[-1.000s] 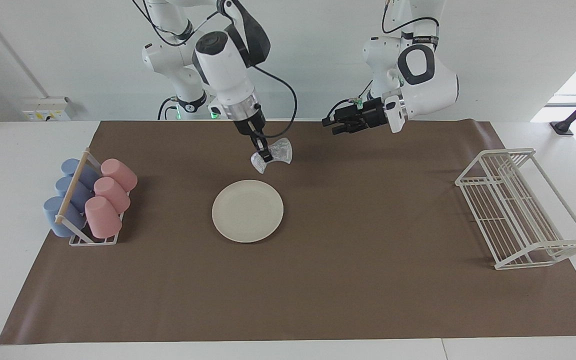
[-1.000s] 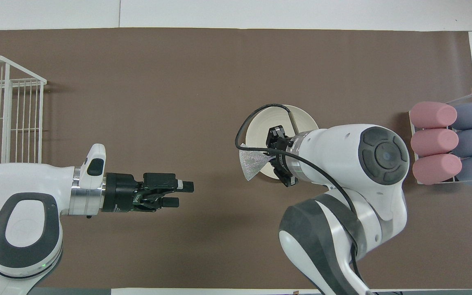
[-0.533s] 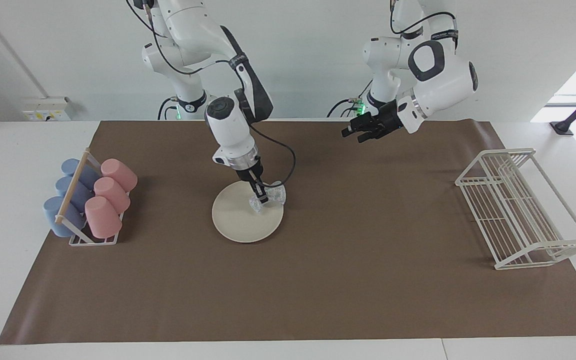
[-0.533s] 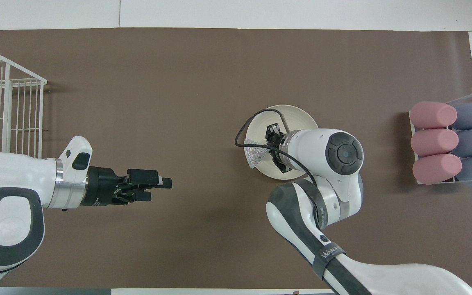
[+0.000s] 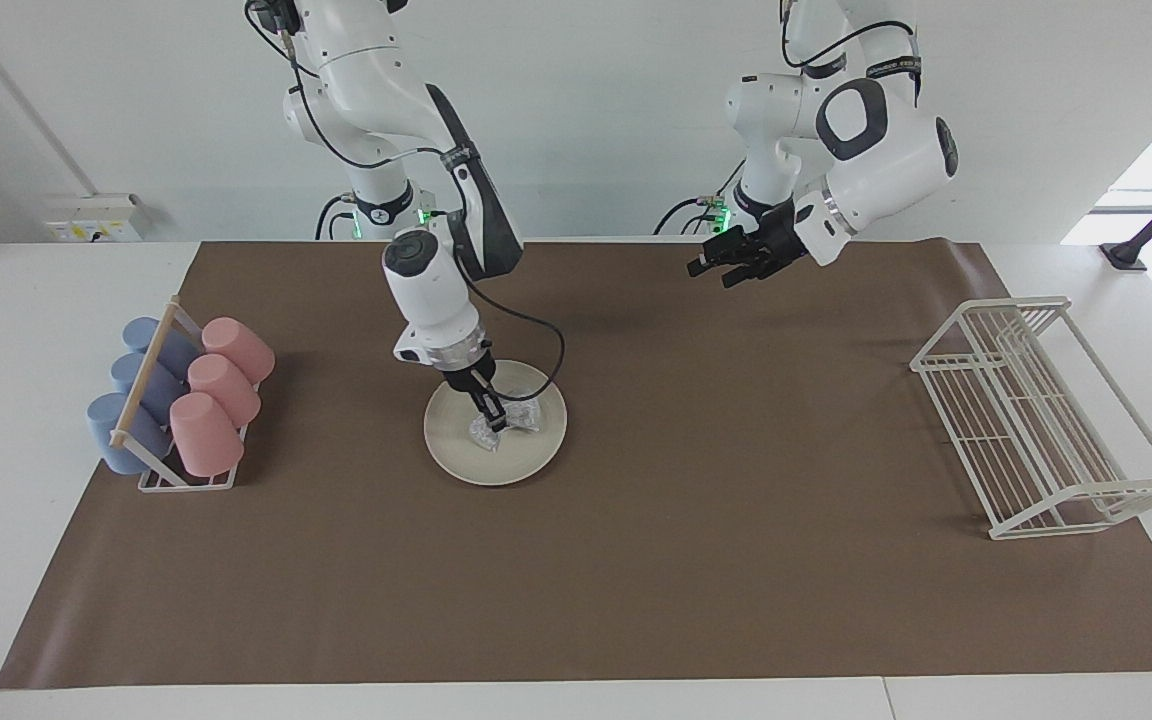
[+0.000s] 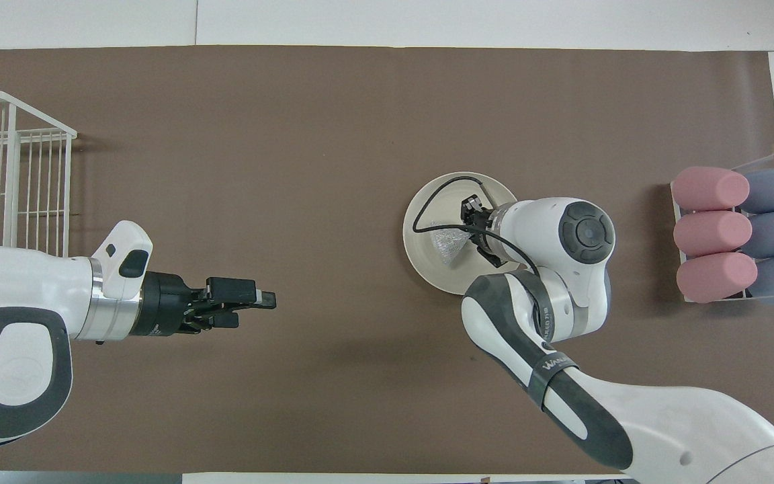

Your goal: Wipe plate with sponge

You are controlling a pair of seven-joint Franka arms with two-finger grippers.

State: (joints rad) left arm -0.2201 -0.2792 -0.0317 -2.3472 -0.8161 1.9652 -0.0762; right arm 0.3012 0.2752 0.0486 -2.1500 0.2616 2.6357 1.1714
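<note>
Right gripper [image 5: 492, 420] pinched tight on sponge [image 5: 506, 421], pressing it onto plate [image 5: 456, 445] mid-mat, nearer the cup rack [image 5: 181, 400] end; bare brown mat [image 5: 636, 560] all round the plate rim; left gripper [image 5: 726, 265] fully spread, holding nothing, waiting over the mat's drying-rack side

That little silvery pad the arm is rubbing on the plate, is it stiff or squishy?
Probably squishy: the sponge looks crinkled and pinched in where the right end effector is shut on it. Likely light too, since a narrow pinch holds it. Pressed on the plate, it should flatten rather than scratch.
</note>
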